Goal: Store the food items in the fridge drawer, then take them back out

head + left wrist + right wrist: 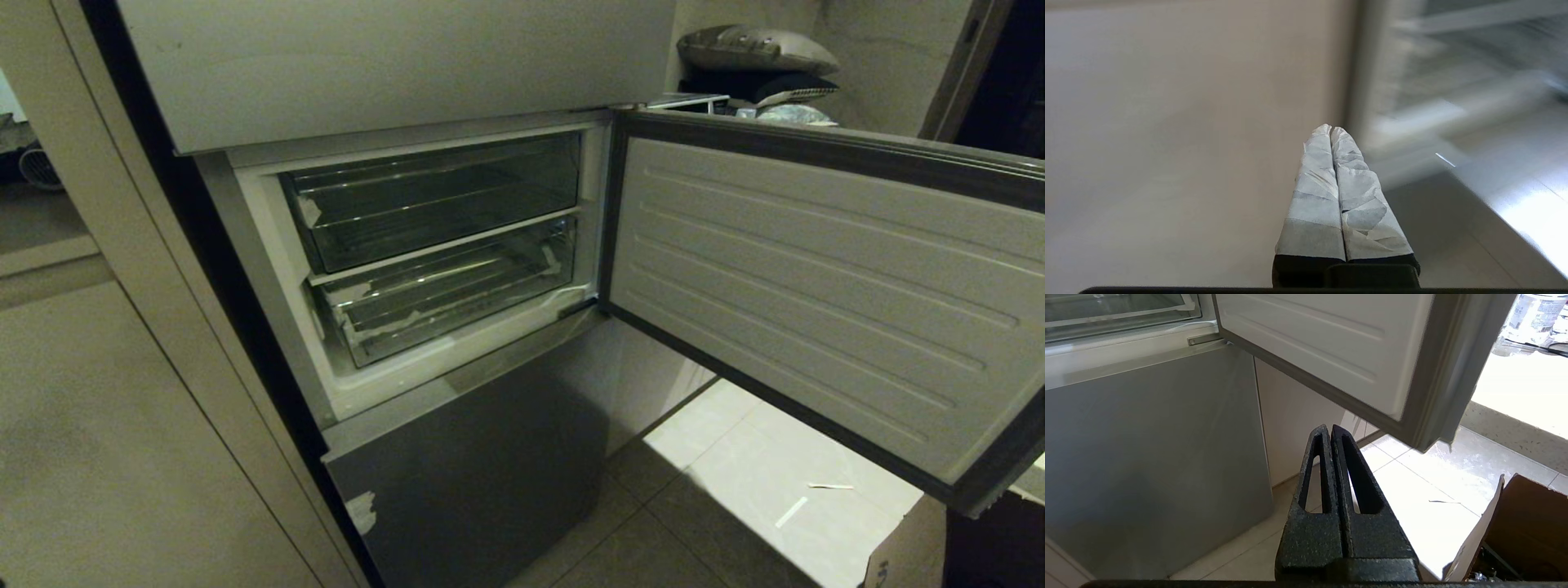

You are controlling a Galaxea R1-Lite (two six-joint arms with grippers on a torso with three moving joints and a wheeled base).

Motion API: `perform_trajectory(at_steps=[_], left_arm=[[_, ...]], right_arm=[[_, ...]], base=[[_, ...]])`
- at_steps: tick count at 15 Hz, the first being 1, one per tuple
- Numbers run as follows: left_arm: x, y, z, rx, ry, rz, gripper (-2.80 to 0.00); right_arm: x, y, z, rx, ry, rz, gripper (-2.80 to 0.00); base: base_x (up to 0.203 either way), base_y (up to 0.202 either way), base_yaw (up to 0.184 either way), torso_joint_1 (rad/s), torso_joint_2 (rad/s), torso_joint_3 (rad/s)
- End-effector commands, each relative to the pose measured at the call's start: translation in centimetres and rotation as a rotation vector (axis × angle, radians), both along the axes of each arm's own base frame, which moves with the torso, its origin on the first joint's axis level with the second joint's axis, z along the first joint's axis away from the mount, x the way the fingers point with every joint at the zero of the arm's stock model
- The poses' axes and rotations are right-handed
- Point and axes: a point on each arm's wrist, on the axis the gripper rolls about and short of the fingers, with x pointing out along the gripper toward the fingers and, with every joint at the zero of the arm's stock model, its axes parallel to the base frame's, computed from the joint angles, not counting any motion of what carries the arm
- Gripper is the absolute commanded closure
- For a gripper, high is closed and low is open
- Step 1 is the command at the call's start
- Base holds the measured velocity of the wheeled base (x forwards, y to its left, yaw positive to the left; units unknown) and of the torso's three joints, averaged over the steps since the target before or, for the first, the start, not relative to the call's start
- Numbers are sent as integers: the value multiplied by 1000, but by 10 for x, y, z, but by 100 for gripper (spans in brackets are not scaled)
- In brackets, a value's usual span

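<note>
Seeing fridge door (816, 294) open, both fridge drawers (445, 298) pushed in, apparently empty; no food items visible. Left gripper (1331, 130) and right gripper (1329, 428) closed, holding nothing. I'm judging storing not begun.

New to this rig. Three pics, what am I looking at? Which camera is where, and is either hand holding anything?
It's a wheeled robot with two arms. The wide picture is from its head camera, looking down at a fridge whose middle door stands swung open. Inside are two clear drawers, an upper drawer and a lower drawer; both are pushed in, and no food shows in them.

The other two pictures come from cameras on the wrists, looking along the fingers. The left hand, fingers wrapped in pale tape, is shut and holds nothing; its background is blurred. The right hand, bare black, is also shut and holds nothing, low beside the fridge above the tiled floor, near a cardboard box.
</note>
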Motion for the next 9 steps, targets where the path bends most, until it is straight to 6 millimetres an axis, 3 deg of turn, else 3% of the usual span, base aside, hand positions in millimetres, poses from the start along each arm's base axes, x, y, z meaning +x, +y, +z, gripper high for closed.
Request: perform_trajectory(at_steps=[1,3,8,9], left_arm=[[-42,4,0,24,-144,176,0],[-61,-3,-17,85,-129,122,0],[-48,-8,-97,67,165,-212,0],[-48,-9,-103,54,200,-249,0]], right_arm=[[2,0,-8,0,30,0,0],[2,0,-8,0,30,0,0],[2,0,-8,0,30,0,0],[2,0,-8,0,30,0,0]], base=[[0,0,0,0,0,0],[0,0,0,0,0,0],[0,0,0,0,0,0],[0,0,0,0,0,0]])
